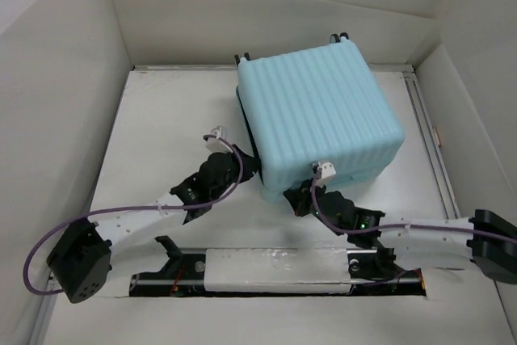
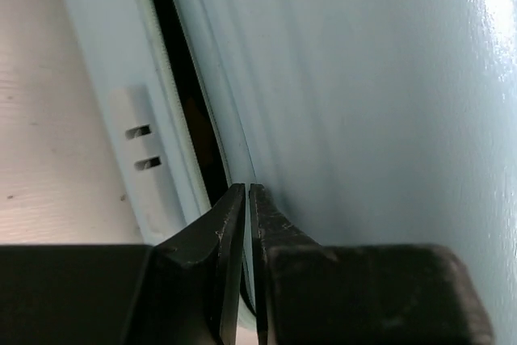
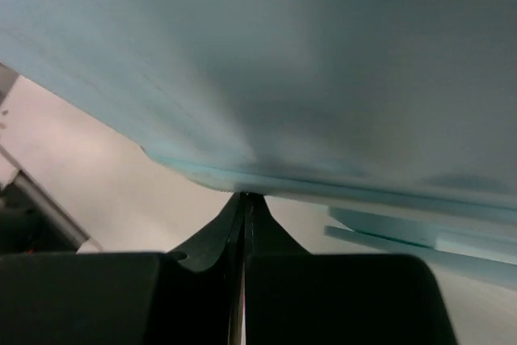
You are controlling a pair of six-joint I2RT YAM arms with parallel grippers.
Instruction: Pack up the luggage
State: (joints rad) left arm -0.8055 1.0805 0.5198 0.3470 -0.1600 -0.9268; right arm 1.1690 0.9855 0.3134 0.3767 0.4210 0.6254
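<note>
— White surface (image 1: 161, 119), boxed in by plain white walls (image 1: 202, 14). Carrying what?

— Small light-blue ribbed hard-shell suitcase (image 1: 319, 111), lying flat toward the far right, ribbed shell up, black-and-white caster wheels (image 1: 339, 38) at the far edge. Looks shut or nearly so; shows no lining.

— Black left pincer (image 2: 247, 199)?

— Clenched, tips together. Touches the suitcase's left side right at the dark seam (image 2: 190, 111) between the two shells. Possibly nipping something thin there; cannot tell.

— Black right pincer (image 3: 244, 204)?

— Clenched too, holding nothing visible. Sits with its tips right at the lower rim of the near side, toward the near left corner.

— Lying which way from them, then?

— Ahead of both sets of tips, away from the arm bases; for the right one, looming above as well. Long axis hard to call: close to square from above.

— Seam direction?

— Near-to-far along the left side, then left-to-right along the near side. Left pincer on the first run, right pincer at the second.

— Nearer arm?

— Neither; both touching or just beside the shell.

— Next move?

— Probably opening, to reach the inside for packing. Seems hinged along the right, judging by the gap on the left. Would call for lifting the upper shell from the left or near edge, up and over to the right, with the lower shell held down.
</note>
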